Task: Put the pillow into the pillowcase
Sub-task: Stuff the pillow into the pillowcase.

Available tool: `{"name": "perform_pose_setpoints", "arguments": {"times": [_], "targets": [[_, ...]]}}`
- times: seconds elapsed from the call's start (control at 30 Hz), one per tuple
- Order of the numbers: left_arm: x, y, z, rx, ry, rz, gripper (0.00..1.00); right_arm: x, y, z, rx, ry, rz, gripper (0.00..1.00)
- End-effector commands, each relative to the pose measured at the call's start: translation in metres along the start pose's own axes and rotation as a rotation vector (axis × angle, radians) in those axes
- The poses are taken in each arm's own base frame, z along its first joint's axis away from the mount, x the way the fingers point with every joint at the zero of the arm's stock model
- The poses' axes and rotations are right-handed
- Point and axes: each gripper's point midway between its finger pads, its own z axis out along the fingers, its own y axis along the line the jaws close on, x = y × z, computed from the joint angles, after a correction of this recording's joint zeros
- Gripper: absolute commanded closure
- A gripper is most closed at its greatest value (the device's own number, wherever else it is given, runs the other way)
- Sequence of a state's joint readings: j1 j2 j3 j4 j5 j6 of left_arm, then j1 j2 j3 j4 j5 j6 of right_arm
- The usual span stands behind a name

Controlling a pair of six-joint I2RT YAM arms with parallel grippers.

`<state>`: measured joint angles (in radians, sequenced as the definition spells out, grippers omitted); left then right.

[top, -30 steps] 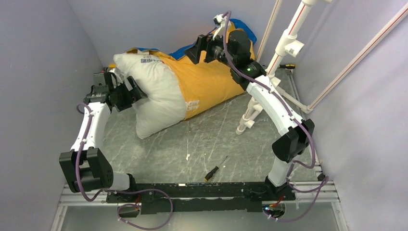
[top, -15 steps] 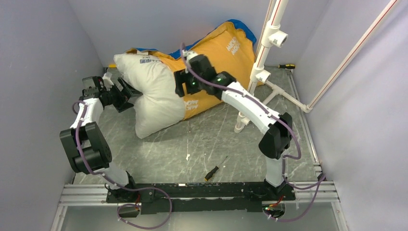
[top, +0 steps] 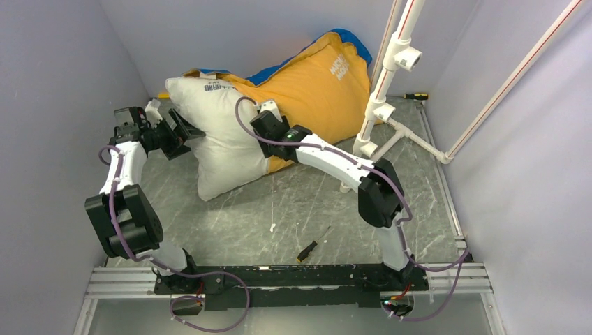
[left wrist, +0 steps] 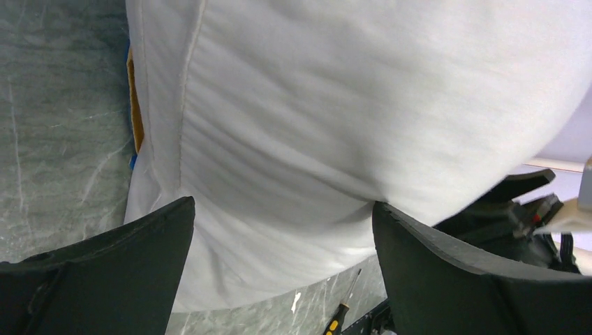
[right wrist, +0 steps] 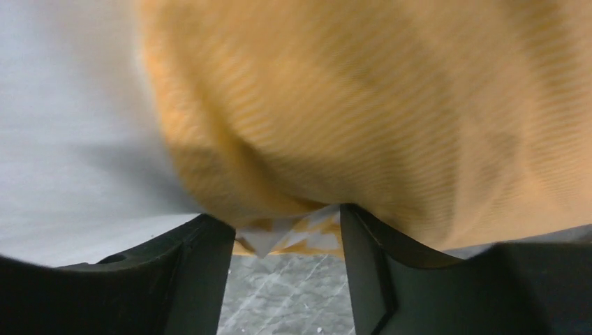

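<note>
Black, wide-spread fingers of the left gripper straddle the bulging white end of the one pillow and hold nothing. Its wrist view shows the cloth pressing in between them, a stitched seam, and a sliver of blue and orange under the pillow's edge. The right gripper has its fingers partly apart with a folded hem of the one pillowcase between them, orange with pale triangles. That view is blurred, and whether the fingers pinch the hem cannot be told. From above, the pillow lies on the grey marbled table at the far left, its right part tucked inside the pillowcase mouth and its white end sticking out. The pillowcase, orange side up with blue along its far edge, leans against the back wall. Only the overhead view shows print on the pillow's far end, a white pipe frame to the right, and two tools together: one screwdriver near the bases and a second screwdriver at the far right. Of the two arms, the left arm is folded, its forearm rising along the left wall with the wrist turned right. The right arm reaches low and leftward from its bent elbow to the pillowcase mouth.
</note>
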<state>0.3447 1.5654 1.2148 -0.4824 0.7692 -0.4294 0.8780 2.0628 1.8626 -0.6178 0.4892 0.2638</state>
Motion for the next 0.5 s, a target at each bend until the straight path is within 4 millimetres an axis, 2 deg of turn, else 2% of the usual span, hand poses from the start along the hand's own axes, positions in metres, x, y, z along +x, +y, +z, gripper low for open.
{"name": "perform_pose_setpoints", "arguments": {"times": [0.0,0.1,0.17,0.2,0.37,0.4,0.47], "targets": [[-0.007,-0.013,-0.016,0.006,-0.064,0.072,0.01,-0.036,-0.057,-0.006,0.118,-0.111,0.11,0.48],[-0.007,-0.009,-0.015,0.0,-0.065,0.073,0.01,-0.045,-0.047,-0.013,0.014,-0.129,0.121,0.65],[-0.008,-0.008,-0.012,0.023,-0.059,0.074,0.01,-0.051,-0.031,-0.021,-0.102,-0.135,0.114,0.93],[-0.009,-0.009,-0.009,0.045,-0.052,0.075,0.01,-0.056,-0.023,-0.029,-0.165,-0.146,0.122,1.0],[-0.005,-0.013,0.014,0.213,0.001,0.052,0.02,-0.079,0.009,-0.07,-0.461,-0.202,0.158,1.0],[-0.004,-0.02,0.018,0.258,0.012,0.061,0.03,-0.085,0.021,-0.083,-0.569,-0.213,0.157,1.0],[0.002,-0.042,0.025,0.341,0.041,0.111,0.08,-0.104,0.032,-0.108,-0.703,-0.243,0.176,1.0]]}}
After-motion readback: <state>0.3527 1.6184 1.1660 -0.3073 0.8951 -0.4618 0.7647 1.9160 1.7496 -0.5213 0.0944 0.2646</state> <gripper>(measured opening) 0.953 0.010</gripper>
